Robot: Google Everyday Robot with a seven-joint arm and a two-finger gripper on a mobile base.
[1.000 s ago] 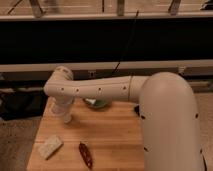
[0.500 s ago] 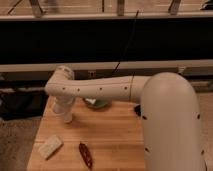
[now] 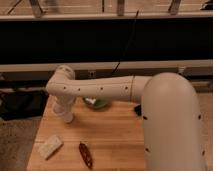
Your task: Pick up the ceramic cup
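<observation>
Light wooden plank tabletop [image 3: 115, 135]. Behind it, dark wall panel with pale horizontal rails, black cable [image 3: 127, 42] running down. Greyish floor at left. On tabletop: green bowl [image 3: 98, 104] near rear edge, pale sponge-like block [image 3: 50, 146] front left, dark red pepper-like piece [image 3: 86, 155] front centre. Ceramic cup [image 3: 68, 119] at left rear, just left of bowl, upright, long axis vertical, mouth hidden under claw. Small, plain white, slightly tapered. Claw [image 3: 65, 109] directly above cup, pressed together; cannot tell whether gripping cup.
</observation>
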